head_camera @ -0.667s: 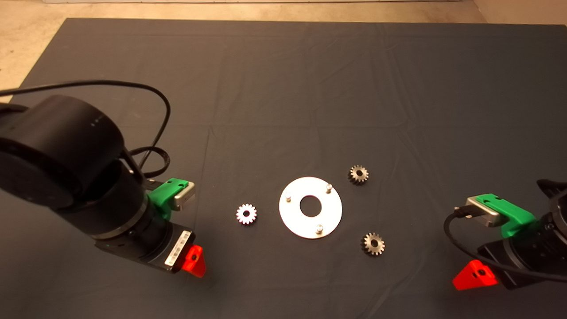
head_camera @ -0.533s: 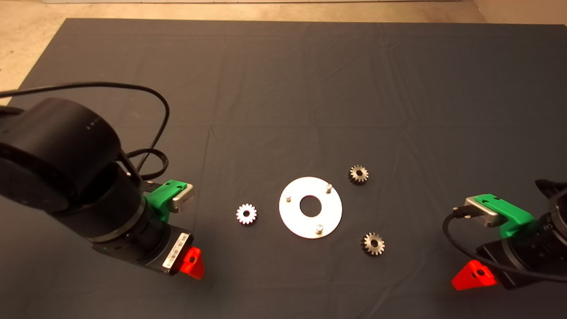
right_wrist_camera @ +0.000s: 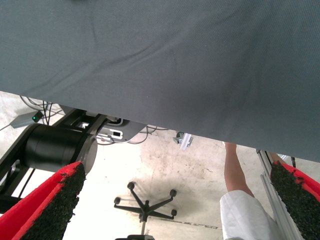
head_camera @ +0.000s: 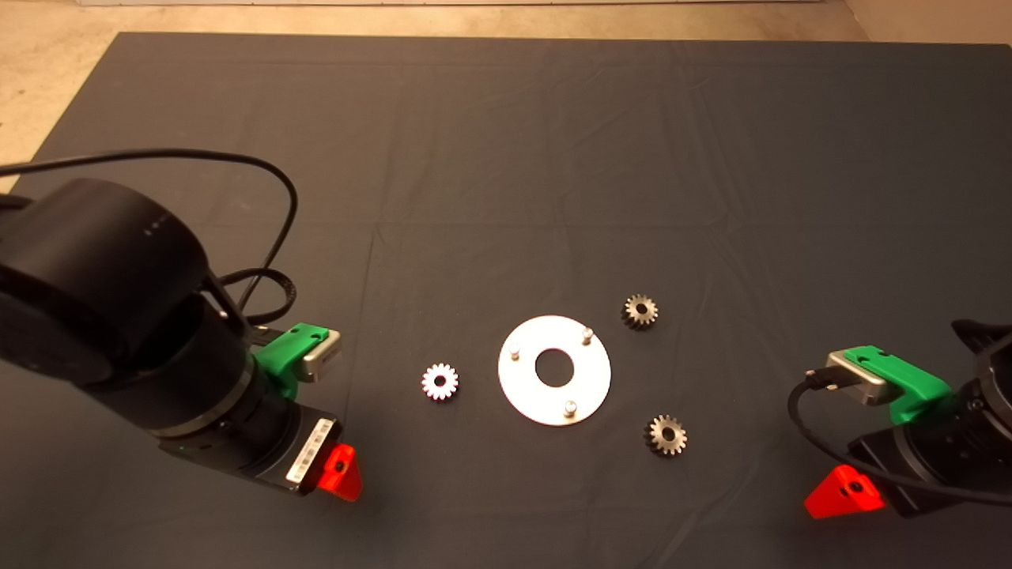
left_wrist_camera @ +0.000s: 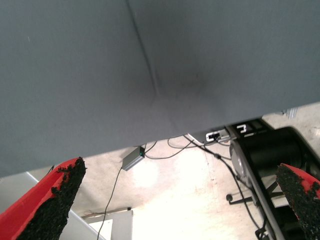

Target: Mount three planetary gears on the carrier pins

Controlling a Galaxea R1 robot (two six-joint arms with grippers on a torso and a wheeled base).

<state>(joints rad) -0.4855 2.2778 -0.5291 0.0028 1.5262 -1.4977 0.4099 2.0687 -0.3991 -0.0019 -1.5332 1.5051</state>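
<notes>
The flat round silver disc (head_camera: 522, 391) lies at the mat's centre with the three carrier pins (head_camera: 587, 335) standing bare in a triangle. Three planetary gears lie loose on the mat around it: a bright one (head_camera: 439, 382) to the left, a darker one (head_camera: 640, 310) at the upper right, another (head_camera: 666, 435) at the lower right. My left gripper (head_camera: 340, 472) hovers at the lower left, well short of the bright gear. At the lower right edge is my right gripper (head_camera: 843, 492). In the wrist views both grippers' fingers (left_wrist_camera: 50, 200) (right_wrist_camera: 50, 205) stand wide apart with nothing between them.
The dark mat (head_camera: 506, 158) reaches to a pale floor (head_camera: 47, 71) at the back left. Past the mat's edge the wrist views show floor, cables, a small grey box (left_wrist_camera: 132, 159), a chair base (right_wrist_camera: 145, 202) and a person's leg (right_wrist_camera: 235, 172).
The left arm has drawn back a little toward the lower left, away from the bright gear. The right gripper has hardly moved. Disc and gears have not moved.
</notes>
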